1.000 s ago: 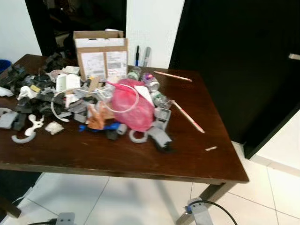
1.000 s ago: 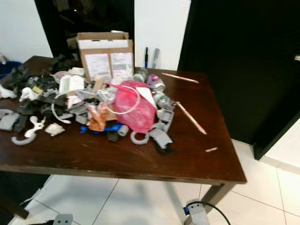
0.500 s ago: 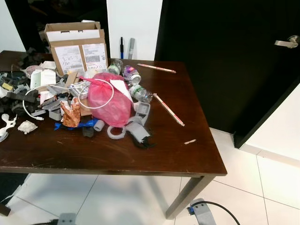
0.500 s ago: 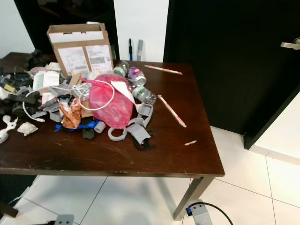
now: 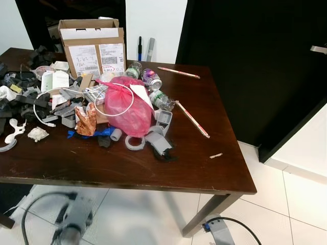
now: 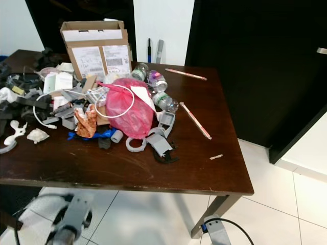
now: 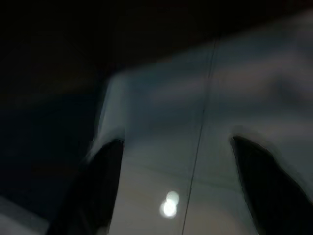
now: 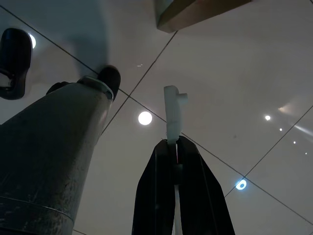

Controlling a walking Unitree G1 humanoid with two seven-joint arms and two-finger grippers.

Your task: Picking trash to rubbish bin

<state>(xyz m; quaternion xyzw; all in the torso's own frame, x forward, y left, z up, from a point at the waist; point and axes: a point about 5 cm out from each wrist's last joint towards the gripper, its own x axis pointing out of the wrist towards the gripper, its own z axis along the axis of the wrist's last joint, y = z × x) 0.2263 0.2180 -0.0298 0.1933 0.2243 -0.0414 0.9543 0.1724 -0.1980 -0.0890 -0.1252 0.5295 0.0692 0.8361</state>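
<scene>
A heap of trash lies on the dark wooden table (image 5: 153,168): a pink plastic bag (image 5: 125,104), a crumpled orange wrapper (image 5: 86,120), clear bottles (image 5: 149,79), grey plastic parts (image 5: 158,142), a white cable and two thin sticks (image 5: 192,119). My left arm (image 5: 71,224) is blurred, low in front of the table. In the left wrist view my left gripper (image 7: 178,196) is open over the floor tiles. My right gripper (image 8: 171,143) hangs over the floor, shut on a small white plastic piece (image 8: 172,115).
An open cardboard box (image 5: 93,46) stands at the table's back, with black and white clutter (image 5: 25,97) to the left. A dark door (image 5: 255,61) is behind the table on the right. White tile floor (image 5: 286,194) lies beside it. A table leg (image 8: 195,12) is near my right gripper.
The camera has swung a little, shifting the table in the picture. My left arm has come up into view at the bottom left, blurred by its motion.
</scene>
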